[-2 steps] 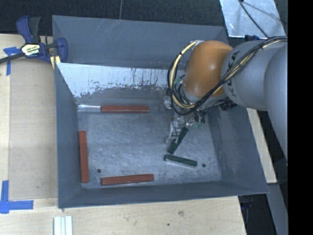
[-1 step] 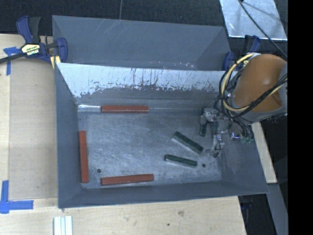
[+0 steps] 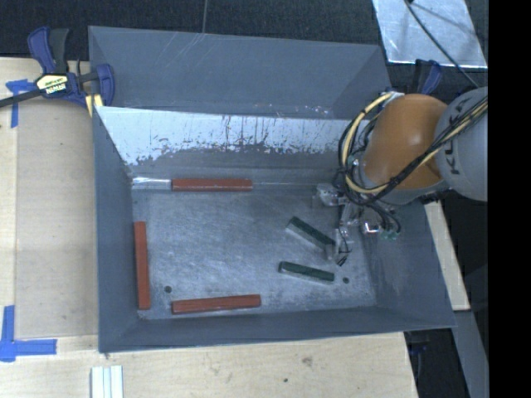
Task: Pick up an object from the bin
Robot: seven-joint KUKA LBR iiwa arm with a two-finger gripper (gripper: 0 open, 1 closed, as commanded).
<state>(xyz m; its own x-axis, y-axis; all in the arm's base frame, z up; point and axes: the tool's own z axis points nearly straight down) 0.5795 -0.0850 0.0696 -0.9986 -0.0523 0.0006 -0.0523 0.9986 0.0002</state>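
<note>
Metal, grey and scuffed, forms the bin [image 3: 116, 222], with sloping walls and a dull floor streaked pale. Three flat red-brown bars hug the floor's edges: one along the far wall [image 3: 211, 185], one along the left wall [image 3: 142, 265], one along the near wall [image 3: 216, 304]. Two slim dark green strips lie on the floor's right side, the upper one tilted [image 3: 311, 231] and the lower one nearly level [image 3: 305, 271]. The arm [image 3: 469, 148] comes in from the right, its wrist under a smooth, rounded orange cover [image 3: 402, 143] looped with yellow and black cables [image 3: 357, 139]. The gripper [image 3: 341, 254] points down, low over the floor, at the right end of the tilted strip and just above the lower strip's right end. Whether it is spread or pressed together cannot be told, nor whether it touches either strip.
</note>
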